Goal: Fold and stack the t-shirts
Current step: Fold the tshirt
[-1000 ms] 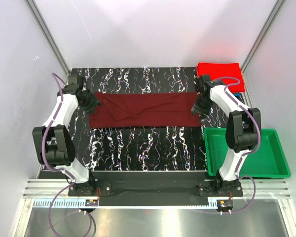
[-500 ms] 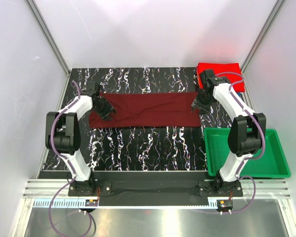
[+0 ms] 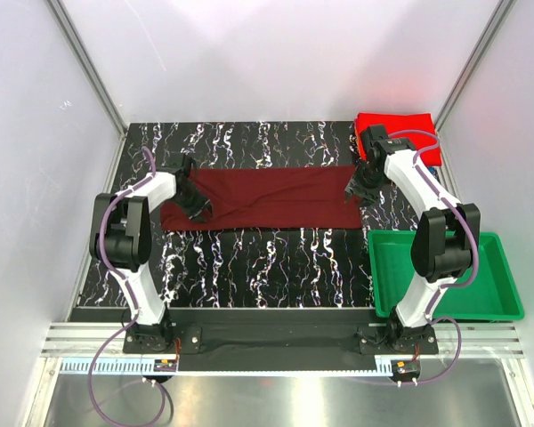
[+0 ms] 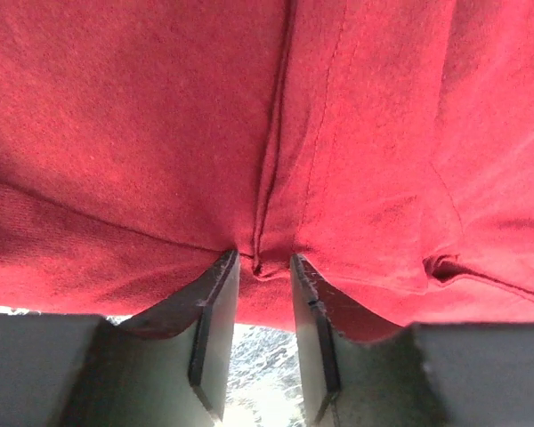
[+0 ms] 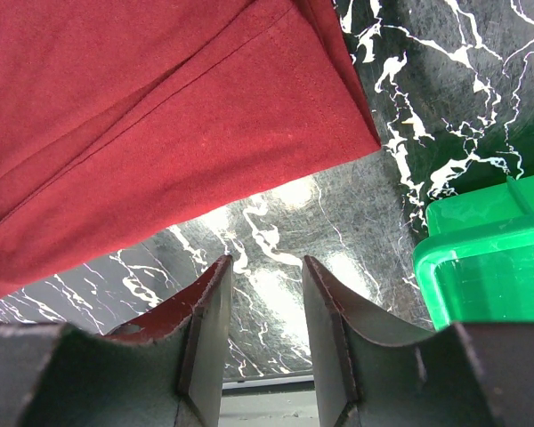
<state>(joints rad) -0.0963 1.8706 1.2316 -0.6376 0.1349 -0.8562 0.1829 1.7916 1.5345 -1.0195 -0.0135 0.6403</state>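
The dark maroon t-shirt (image 3: 267,197) lies flat as a long folded strip across the black marbled table. My left gripper (image 3: 196,205) is on its left end. In the left wrist view the maroon cloth (image 4: 160,133) fills the frame, and my left gripper (image 4: 263,260) is open over a gathered ridge of it. My right gripper (image 3: 358,189) is at the strip's right end. In the right wrist view it (image 5: 262,262) is open and empty over bare table, just off the shirt's corner (image 5: 338,124). A folded bright red t-shirt (image 3: 393,129) lies at the back right, with a thin blue edge (image 3: 430,166) under it.
A green plastic tray (image 3: 445,237) stands at the front right beside the right arm, and its corner shows in the right wrist view (image 5: 489,258). White walls with metal posts enclose the table (image 3: 267,262). The arm bases sit at the near edge.
My left gripper has moved right from the table's left side onto the shirt's left end. My right arm shifted slightly, then stayed at the right end. The shirt has not moved.
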